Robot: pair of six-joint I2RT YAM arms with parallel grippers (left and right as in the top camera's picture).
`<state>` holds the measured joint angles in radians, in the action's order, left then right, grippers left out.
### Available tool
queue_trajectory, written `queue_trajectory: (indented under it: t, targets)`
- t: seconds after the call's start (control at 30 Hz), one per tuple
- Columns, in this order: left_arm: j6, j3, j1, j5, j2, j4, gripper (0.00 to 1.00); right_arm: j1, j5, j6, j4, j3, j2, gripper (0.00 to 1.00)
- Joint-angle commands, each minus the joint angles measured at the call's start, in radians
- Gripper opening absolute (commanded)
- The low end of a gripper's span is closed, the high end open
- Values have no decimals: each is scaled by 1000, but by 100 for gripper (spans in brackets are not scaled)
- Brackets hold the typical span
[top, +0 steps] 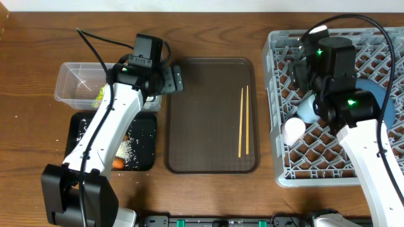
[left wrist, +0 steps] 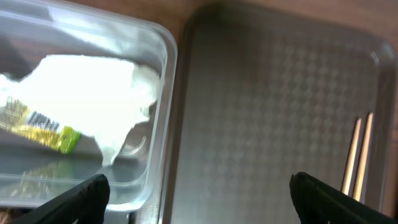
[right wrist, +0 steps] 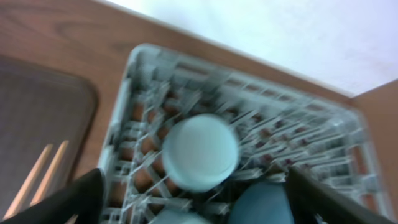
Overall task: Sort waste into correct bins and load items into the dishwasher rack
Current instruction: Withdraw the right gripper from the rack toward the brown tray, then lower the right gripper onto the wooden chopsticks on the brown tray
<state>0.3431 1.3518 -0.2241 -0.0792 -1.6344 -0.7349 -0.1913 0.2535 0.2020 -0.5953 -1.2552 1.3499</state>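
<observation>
Clear tub (left wrist: 163, 74) fills left half, rounded corner toward centre. Inside: crumpled white paper (left wrist: 93, 93), overexposed, lying over yellow-green wrapper (left wrist: 43, 127) with dark print. Brown tray (left wrist: 261, 106), textured floor, just beside tub on right. Chopsticks (left wrist: 360, 155) side by side on tray near right edge. Strip of wooden counter (left wrist: 155, 7) along top. Left pincer (left wrist: 199, 193) spread wide, dark fingertips (left wrist: 84, 199) at both bottom corners.
</observation>
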Motion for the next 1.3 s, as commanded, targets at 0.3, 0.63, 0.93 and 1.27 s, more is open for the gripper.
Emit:
queue_trajectory:
  t: [0.3,0.63,0.93,1.27]
  targets:
    - [10,-6,-5,-3,-12,-27,93,145,-309,-347,-177,-4,-8,60]
    - [10,-6,-4,-3,-12,-9,94,-39,-414,-507,-94,-3,14,57]
    - [9,-6,-4,55,-12,-22,94,-259,-364,-659,118,-3,183,60]
    - [5,-6,-3,73,-12,-63,94,-499,-27,-695,336,-3,409,60]
